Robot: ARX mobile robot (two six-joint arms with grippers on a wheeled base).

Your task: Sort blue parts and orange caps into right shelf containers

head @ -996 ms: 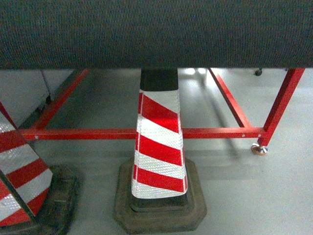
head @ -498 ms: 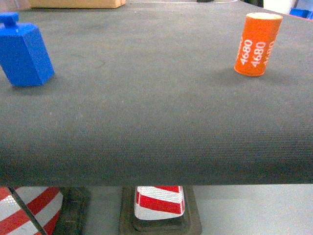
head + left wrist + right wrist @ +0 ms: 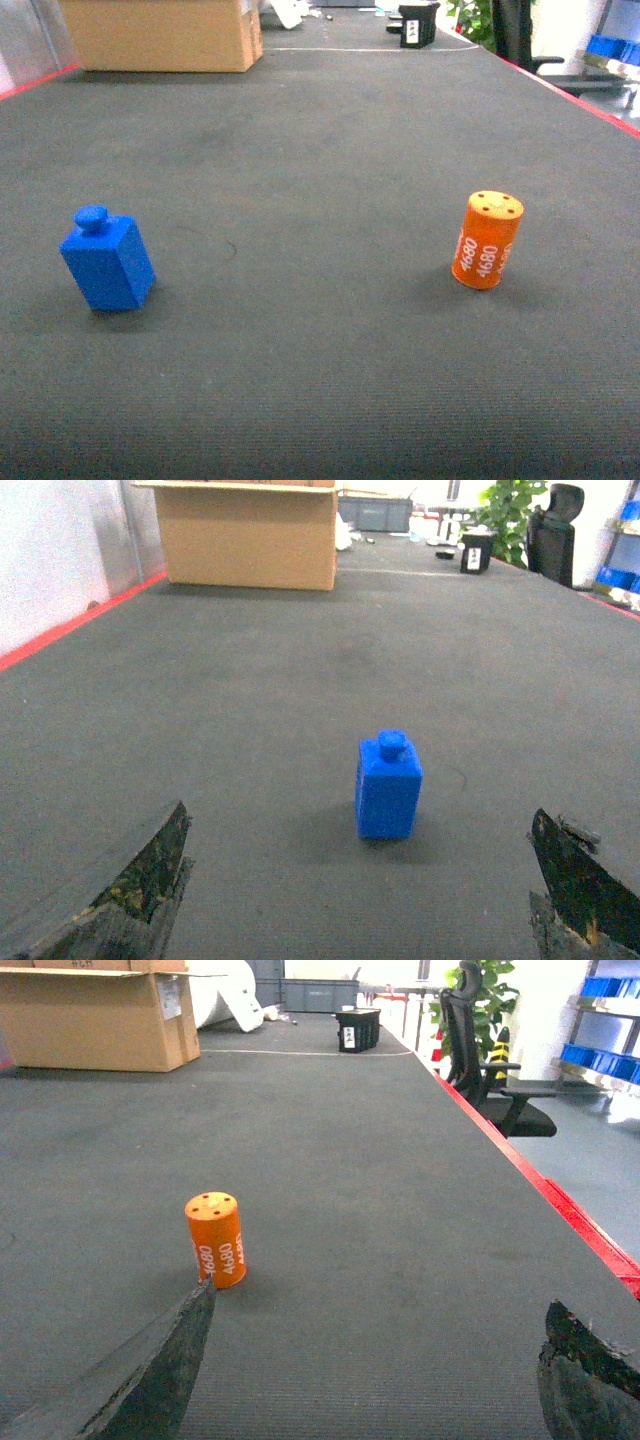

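Cardboard box [image 3: 160, 35] stands far behind blue part [image 3: 107, 260].

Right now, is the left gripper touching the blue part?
Apart. In the left wrist view the blue part stands alone on the dark table, with bare mat between it and the open left gripper.
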